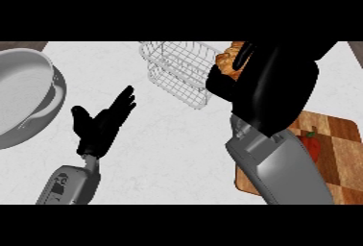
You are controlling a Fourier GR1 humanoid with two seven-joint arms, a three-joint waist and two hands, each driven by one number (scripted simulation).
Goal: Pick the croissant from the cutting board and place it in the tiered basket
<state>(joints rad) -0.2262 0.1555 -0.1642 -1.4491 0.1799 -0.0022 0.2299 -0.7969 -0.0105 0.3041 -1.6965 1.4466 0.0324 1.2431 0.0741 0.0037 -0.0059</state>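
Croissant (228, 61): upper right of frame, gripped in curled right hand (273, 81), beside tiered basket (177, 72). Left hand (102, 122): open, idle, centre left. Advice: centre over basket before releasing.

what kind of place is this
Most likely a kitchen counter: a pale marble-look worktop carries a wooden cutting board, a white wire tiered basket and a large white pan. The right robot hand holds a croissant by the basket.
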